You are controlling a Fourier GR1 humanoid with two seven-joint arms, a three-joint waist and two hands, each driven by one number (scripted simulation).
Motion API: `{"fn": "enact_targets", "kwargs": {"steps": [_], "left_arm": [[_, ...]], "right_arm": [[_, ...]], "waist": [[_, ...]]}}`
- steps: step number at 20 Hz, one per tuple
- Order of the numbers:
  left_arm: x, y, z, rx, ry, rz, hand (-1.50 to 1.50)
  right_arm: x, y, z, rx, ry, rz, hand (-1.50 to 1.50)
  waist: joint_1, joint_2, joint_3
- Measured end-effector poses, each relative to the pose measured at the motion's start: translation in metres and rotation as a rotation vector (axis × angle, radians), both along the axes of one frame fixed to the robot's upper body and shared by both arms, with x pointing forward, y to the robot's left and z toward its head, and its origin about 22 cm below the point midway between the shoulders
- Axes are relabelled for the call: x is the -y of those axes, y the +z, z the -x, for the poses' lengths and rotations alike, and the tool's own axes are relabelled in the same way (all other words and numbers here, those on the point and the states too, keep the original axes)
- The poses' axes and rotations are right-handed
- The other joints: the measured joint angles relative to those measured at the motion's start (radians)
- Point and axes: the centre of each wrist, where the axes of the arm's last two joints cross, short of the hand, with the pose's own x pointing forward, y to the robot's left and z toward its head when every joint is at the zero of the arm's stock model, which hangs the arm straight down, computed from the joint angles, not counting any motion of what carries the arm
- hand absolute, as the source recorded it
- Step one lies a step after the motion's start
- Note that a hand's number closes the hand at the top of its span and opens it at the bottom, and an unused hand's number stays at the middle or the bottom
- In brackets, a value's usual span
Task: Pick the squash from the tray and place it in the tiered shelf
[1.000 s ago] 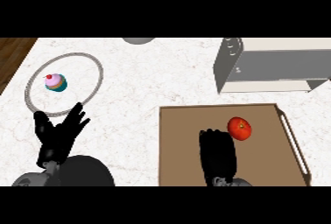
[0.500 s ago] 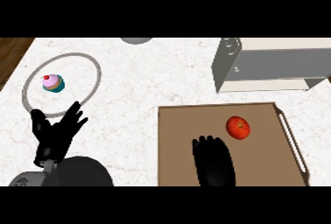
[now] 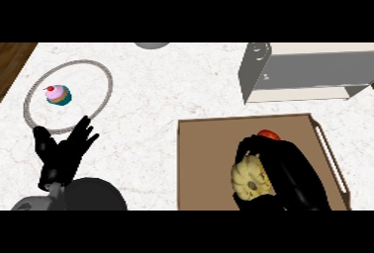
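Head view: right hand (image 3: 288,170) curled round pale scalloped squash (image 3: 250,179) on tray (image 3: 208,168), red fruit at 12 o'clock. Likely stiff, light, ridged; grip at widest part. Left hand (image 3: 62,153) open, resting at 9 o'clock on table (image 3: 175,89).

squash (image 3: 251,180) newly in right hand (image 3: 288,168)

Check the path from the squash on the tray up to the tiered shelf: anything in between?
Yes. The squash lies under the right hand on the tray; only a red fruit sits just beyond the fingers, then bare counter up to the tiered shelf.
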Motion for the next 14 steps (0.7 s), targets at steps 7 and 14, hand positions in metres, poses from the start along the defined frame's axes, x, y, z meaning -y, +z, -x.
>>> {"fn": "enact_targets", "kwargs": {"steps": [7, 14], "left_arm": [[-0.003, 0.001, -0.002, -0.011, -0.004, -0.002, 0.0], [0.002, 0.0, 0.001, 0.003, -0.016, -0.002, 0.0]], "right_arm": [[0.047, 0.086, 0.012, 0.178, -0.104, -0.105, 1.5], [0.086, 0.159, 0.001, 0.269, -0.21, -0.148, 1.5]], "waist": [[0.0, -0.002, -0.001], [0.01, -0.002, -0.002]]}}
